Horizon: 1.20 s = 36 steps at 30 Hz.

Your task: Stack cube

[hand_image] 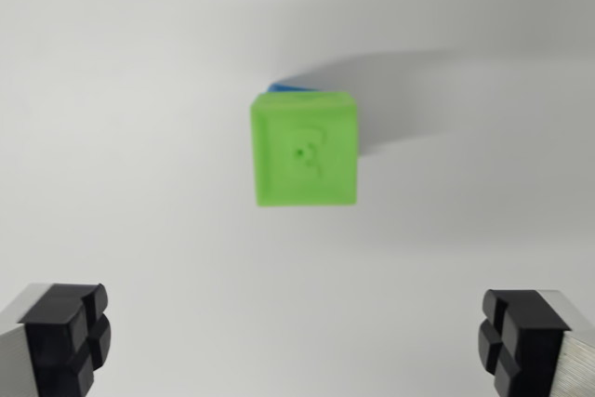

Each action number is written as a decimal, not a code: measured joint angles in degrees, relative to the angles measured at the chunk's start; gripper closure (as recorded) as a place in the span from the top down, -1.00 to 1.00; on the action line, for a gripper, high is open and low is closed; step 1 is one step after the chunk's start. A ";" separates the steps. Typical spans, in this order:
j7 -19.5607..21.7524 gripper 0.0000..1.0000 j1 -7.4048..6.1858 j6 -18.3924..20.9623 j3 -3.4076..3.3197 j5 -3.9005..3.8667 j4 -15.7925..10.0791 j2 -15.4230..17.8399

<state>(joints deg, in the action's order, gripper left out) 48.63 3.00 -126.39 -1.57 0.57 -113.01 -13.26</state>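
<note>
The white table (112,90) fills the view. The green cube (305,149) sits in the middle, on top of a blue cube (284,88) that only peeks out at 11 o'clock. The gripper (297,346) hangs empty, fingers far apart at 7 and 5 o'clock. A bump could knock the stack over. Most of the blue cube is hidden, and everything looks blurry.

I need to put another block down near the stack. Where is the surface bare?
Bare white surface surrounds the green cube on every side, widest between it and the open gripper. Only the middle is taken: a blue block peeks from beneath the cube.
</note>
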 joint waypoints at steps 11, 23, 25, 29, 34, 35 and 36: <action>0.04 1.00 0.00 5.64 0.00 -0.05 2.98 2.73; 0.06 1.00 0.00 10.78 -0.02 -0.08 6.33 4.50; 0.07 1.00 0.00 11.59 -0.02 -0.08 6.90 4.70; 0.08 1.00 0.00 12.86 -0.02 -0.08 7.90 5.02; 0.08 1.00 0.00 14.05 -0.02 -0.09 8.74 5.35; 0.08 1.00 0.00 14.22 -0.02 -0.09 8.91 5.39; 0.08 1.00 0.00 14.40 -0.02 -0.09 9.07 5.42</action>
<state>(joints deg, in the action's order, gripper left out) 48.71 3.00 -111.99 -1.59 0.48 -103.94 -7.84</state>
